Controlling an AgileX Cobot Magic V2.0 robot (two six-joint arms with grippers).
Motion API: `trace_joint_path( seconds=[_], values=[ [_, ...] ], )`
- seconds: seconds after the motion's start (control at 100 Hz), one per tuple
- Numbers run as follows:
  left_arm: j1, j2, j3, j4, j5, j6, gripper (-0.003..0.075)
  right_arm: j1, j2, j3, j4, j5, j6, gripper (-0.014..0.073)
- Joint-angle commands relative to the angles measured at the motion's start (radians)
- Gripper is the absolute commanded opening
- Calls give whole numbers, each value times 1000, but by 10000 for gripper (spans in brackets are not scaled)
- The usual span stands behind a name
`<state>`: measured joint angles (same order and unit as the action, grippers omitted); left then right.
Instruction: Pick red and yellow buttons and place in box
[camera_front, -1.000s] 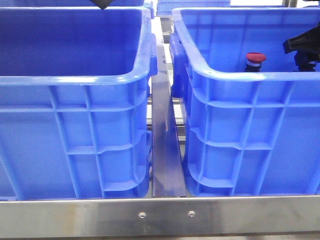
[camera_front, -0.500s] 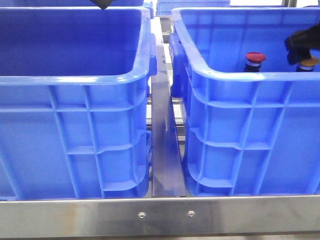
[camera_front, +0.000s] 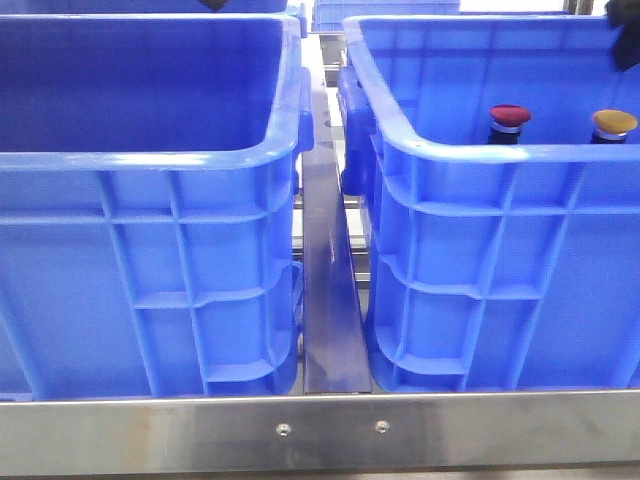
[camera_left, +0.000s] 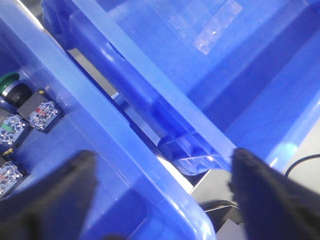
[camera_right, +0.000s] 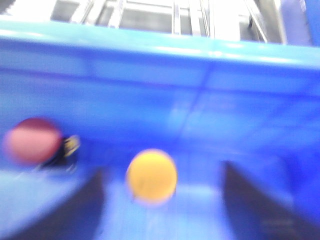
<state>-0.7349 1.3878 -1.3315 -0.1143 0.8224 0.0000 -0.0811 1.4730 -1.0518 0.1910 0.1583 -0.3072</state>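
The red button (camera_front: 510, 117) and the yellow button (camera_front: 614, 124) stand upright side by side inside the right-hand blue box (camera_front: 470, 152), near its back wall. In the blurred right wrist view my right gripper (camera_right: 162, 210) hangs open above them. The yellow button (camera_right: 151, 176) shows beyond the gap between its fingers and the red button (camera_right: 32, 141) lies off to one side. My left gripper (camera_left: 160, 200) is open and empty over a blue crate rim (camera_left: 150, 165).
An identical blue crate (camera_front: 150, 160) stands on the left, a metal strip (camera_front: 330, 300) between the two. In the left wrist view a crate holds a green button (camera_left: 10, 82) and several contact blocks (camera_left: 45, 114).
My right gripper let go of the yellow button, which now stands in the box, and rose up and to the right, almost out of the front view. The red button has not moved.
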Motion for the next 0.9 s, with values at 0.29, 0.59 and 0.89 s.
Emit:
trace_joint_path(
  seconds=[0.29, 0.59, 0.89],
  values=[
    [117, -49, -29, 47, -81, -12, -20, -7, -275, 102, 54, 114, -1, -99],
    [343, -162, 55, 99, -88, -12, -20, -7, -490, 225, 79, 90, -1, -102],
    [594, -401, 255, 102, -152, -12, -20, -7, -677, 306, 79, 73, -1, -102]
  ],
)
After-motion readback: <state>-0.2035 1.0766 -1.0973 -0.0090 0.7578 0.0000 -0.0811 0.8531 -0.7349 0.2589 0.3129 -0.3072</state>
